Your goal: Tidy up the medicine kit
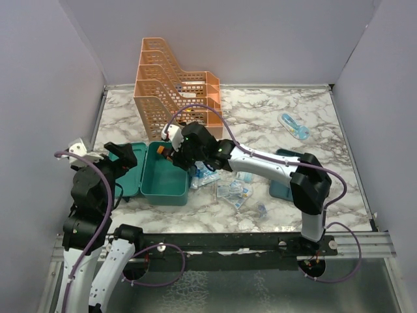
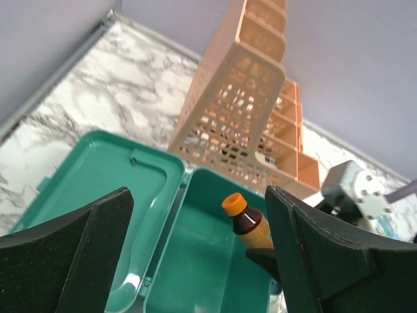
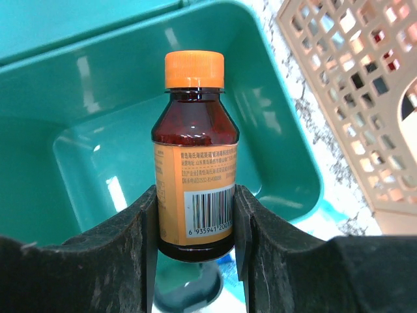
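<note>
The teal medicine kit box (image 1: 163, 177) stands open, its lid (image 1: 132, 171) laid flat to the left. My right gripper (image 1: 174, 151) is shut on a brown bottle with an orange cap and orange label (image 3: 195, 163), held over the box's empty inside (image 3: 85, 143), just within its right wall. The bottle also shows in the left wrist view (image 2: 249, 220). My left gripper (image 1: 122, 156) is open and empty above the lid (image 2: 98, 189), facing the box (image 2: 208, 261). The teal divided tray (image 1: 280, 189) lies to the right, partly hidden by my right arm.
The orange perforated file rack (image 1: 172, 91) stands just behind the box and also shows in the left wrist view (image 2: 254, 98). Several blue-and-white sachets (image 1: 233, 190) lie right of the box. A blue item (image 1: 294, 126) lies at the back right.
</note>
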Controlling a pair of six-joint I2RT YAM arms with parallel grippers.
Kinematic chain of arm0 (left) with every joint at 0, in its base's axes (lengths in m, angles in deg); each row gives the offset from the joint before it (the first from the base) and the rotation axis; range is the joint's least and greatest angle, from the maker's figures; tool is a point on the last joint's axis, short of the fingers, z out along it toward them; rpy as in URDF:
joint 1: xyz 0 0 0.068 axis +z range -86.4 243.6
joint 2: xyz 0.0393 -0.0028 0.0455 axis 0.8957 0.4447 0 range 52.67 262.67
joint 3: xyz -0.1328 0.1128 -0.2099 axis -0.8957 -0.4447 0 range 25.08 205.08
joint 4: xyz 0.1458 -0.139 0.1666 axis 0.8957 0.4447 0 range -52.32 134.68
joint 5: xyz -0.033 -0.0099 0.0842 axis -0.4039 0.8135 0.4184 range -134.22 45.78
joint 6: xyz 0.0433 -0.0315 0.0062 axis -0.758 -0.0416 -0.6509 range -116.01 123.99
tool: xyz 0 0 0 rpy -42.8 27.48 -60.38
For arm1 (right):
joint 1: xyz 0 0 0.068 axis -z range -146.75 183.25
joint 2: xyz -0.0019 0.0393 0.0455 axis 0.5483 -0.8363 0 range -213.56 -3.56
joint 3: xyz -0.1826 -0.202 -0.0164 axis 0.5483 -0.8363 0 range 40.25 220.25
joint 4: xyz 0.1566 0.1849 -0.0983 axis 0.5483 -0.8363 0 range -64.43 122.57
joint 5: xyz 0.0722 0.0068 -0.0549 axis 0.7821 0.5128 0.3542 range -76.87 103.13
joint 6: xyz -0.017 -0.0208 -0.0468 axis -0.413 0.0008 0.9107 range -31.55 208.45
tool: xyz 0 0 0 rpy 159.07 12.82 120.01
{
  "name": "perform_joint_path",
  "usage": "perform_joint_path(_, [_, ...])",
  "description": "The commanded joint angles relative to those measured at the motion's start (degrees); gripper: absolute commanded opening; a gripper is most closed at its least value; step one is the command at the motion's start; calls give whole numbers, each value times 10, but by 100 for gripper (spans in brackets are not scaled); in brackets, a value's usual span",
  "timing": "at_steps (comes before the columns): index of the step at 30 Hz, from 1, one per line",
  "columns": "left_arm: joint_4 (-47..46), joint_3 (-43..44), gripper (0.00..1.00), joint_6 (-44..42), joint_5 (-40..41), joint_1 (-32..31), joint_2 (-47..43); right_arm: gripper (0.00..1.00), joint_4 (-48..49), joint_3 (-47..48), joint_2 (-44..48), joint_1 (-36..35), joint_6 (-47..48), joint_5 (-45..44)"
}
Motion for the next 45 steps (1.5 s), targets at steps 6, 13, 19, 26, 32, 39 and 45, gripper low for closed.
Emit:
perform_joint_path(6, [13, 70, 86, -47, 50, -1, -4, 23, -79, 146, -113, -2, 97, -5])
perform_joint_path(13, [21, 75, 86, -46, 51, -1, -1, 23, -87, 167, -146, -3, 118, -54])
perform_joint_path(19, [19, 70, 87, -46, 50, -1, 6, 23, -107, 201, -186, -3, 139, -113])
perform_joint_path(26, [19, 67, 87, -53, 49, -1, 11, 28, -140, 239, -220, -13, 195, -170])
perform_joint_path(32, [20, 63, 87, -53, 46, 0, 9, 36, -162, 248, -228, -18, 219, -197])
perform_joint_path(39, [22, 64, 87, -54, 41, -1, 10, 54, -157, 251, -233, -19, 224, -219])
perform_joint_path(45, [24, 68, 87, -60, 39, -1, 12, 61, -146, 252, -237, -19, 228, -235])
